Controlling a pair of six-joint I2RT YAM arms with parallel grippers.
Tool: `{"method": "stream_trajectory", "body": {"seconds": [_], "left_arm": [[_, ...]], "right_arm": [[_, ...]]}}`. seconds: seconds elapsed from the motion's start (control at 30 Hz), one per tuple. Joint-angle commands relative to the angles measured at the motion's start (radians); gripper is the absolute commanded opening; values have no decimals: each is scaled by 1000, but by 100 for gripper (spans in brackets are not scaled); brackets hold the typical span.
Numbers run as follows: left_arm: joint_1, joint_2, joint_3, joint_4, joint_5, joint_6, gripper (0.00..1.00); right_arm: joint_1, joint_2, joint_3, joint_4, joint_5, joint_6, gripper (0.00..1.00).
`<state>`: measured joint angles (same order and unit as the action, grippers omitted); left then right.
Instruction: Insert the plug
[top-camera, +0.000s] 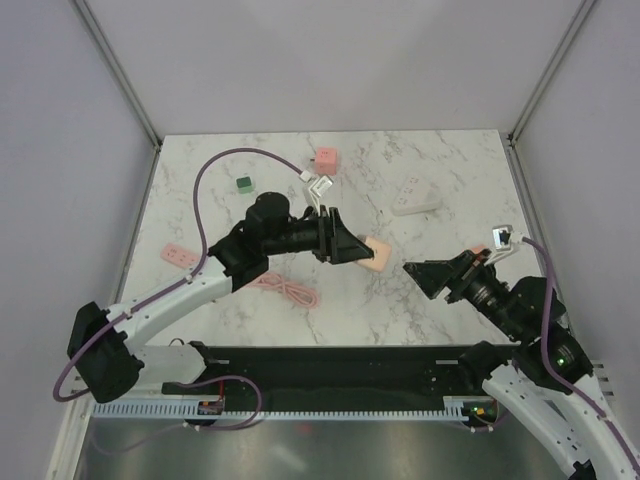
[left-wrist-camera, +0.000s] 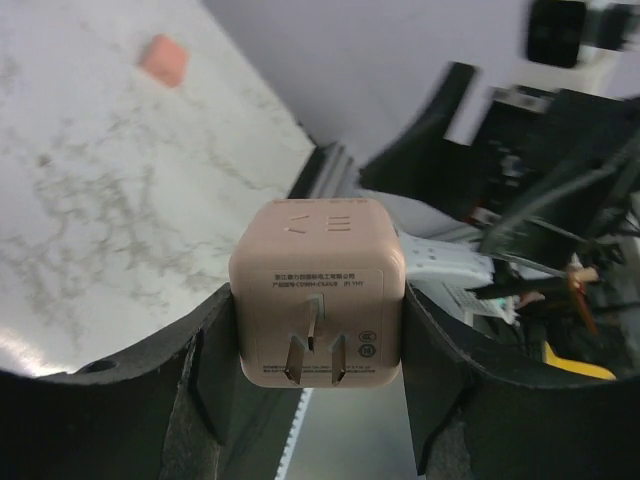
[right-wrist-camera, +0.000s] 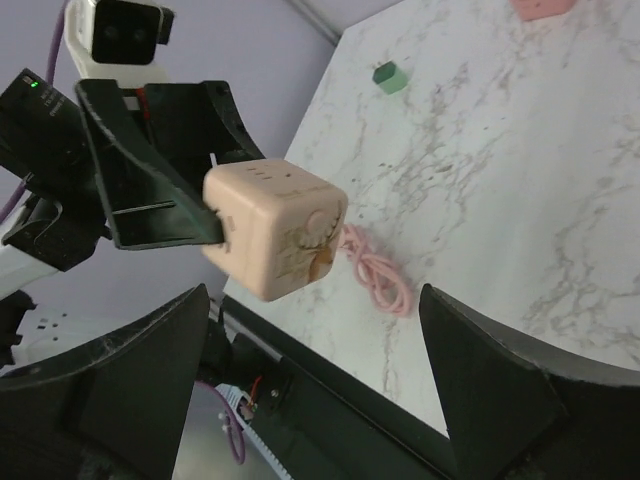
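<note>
The plug (left-wrist-camera: 318, 290) is a pale pink cube adapter with metal prongs on the face turned toward the left wrist camera. My left gripper (left-wrist-camera: 318, 335) is shut on it, one finger pressed flat on each side. In the top view the left gripper (top-camera: 352, 247) holds the plug (top-camera: 374, 253) above the middle of the table. In the right wrist view the plug (right-wrist-camera: 275, 230) hangs ahead of my right gripper (right-wrist-camera: 312, 300), which is open with nothing between its fingers. The right gripper (top-camera: 418, 272) points left toward the plug, a short gap apart.
A pink cube socket (top-camera: 325, 160) lies at the back. A white power strip (top-camera: 415, 197) is back right, a green cube (top-camera: 243, 184) back left, a pink strip (top-camera: 178, 255) left, and a coiled pink cable (top-camera: 290, 290) near front.
</note>
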<state>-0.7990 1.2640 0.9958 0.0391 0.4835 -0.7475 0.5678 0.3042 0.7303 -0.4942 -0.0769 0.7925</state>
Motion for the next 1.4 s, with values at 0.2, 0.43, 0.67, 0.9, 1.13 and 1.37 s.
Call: {"method": "stream_trajectory", "body": {"seconds": [0.2,0.43,0.67,0.9,1.13,1.37], "left_arm": [[-3,-87,-132,511,319,-251,2],[-6,-64,-152,620,291,-303,2],[-14,-29,-172,686,245,-343,2],[-19,-6,-164,708,227,-357,2],[-42,35,-158,798,227,-415,2],[-66,67,-138,820,221,-424,2]], "right_arm": [[4,-5,-216,532,-262,203,93],[4,-14,-264,649,-281,249,93],[4,-42,-310,770,-297,264,88],[6,-36,-267,723,-300,214,89],[4,-14,-276,750,-307,217,88],[4,12,-270,778,-311,223,78]]}}
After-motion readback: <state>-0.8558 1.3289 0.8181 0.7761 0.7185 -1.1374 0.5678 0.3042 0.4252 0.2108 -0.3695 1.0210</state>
